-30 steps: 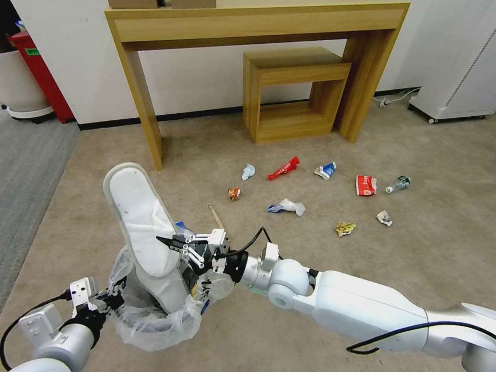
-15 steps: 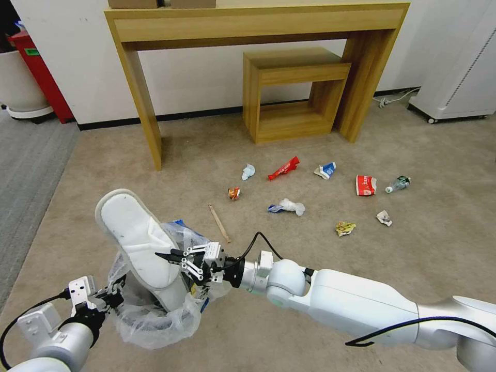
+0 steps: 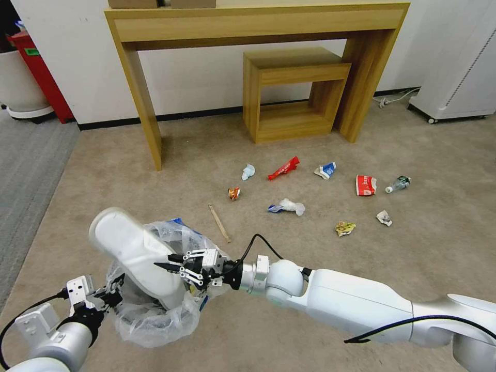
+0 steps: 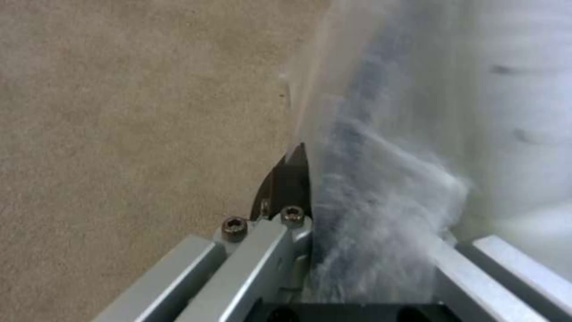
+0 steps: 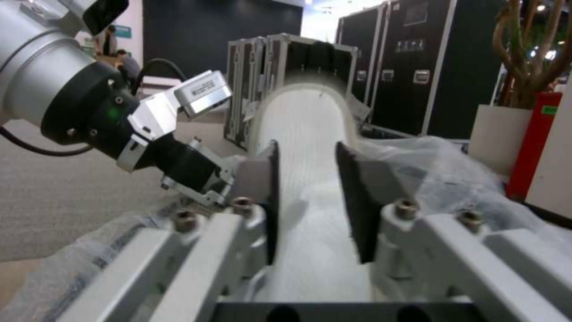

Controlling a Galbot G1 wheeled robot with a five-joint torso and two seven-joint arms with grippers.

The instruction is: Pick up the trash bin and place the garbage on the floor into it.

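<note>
From my remote station, I see the left gripper (image 3: pixel 111 295) at the lower left of the head view, its jaws clamped on the bag-lined rim of the trash bin (image 3: pixel 155 315), which it holds up above the floor (image 3: pixel 444 248); in the left wrist view the translucent liner (image 4: pixel 381 232) sits pinched between the jaws of that gripper (image 4: pixel 357 250), tan carpet off to one side; the right gripper (image 3: pixel 178 267) reaches in from the right across the bin's mouth, its jaws a narrow way apart with the white slipper (image 3: pixel 132 250) between them; in the right wrist view the two dark pads (image 5: pixel 268 197) flank the slipper (image 5: pixel 310 147) with no gap showing on either side, and I cannot tell whether they touch it; the slipper stands tilted, its lower end down inside the bin, its upper end leaning out over the rim toward the robot's left; the rest of the garbage lies scattered on the floor beyond the bin: a wooden stick (image 3: pixel 219 222) nearest, a small crumpled can (image 3: pixel 234 193), a pale tissue (image 3: pixel 248 171), a red wrapper (image 3: pixel 283 168), a white wad with blue (image 3: pixel 288 207), a blue-white carton (image 3: pixel 325 170), a red packet (image 3: pixel 366 185), a clear bottle (image 3: pixel 398 184), a yellow wrapper (image 3: pixel 344 228) and a small white scrap (image 3: pixel 384 217); a wooden console (image 3: pixel 258 26) stands against the wall behind.
</note>
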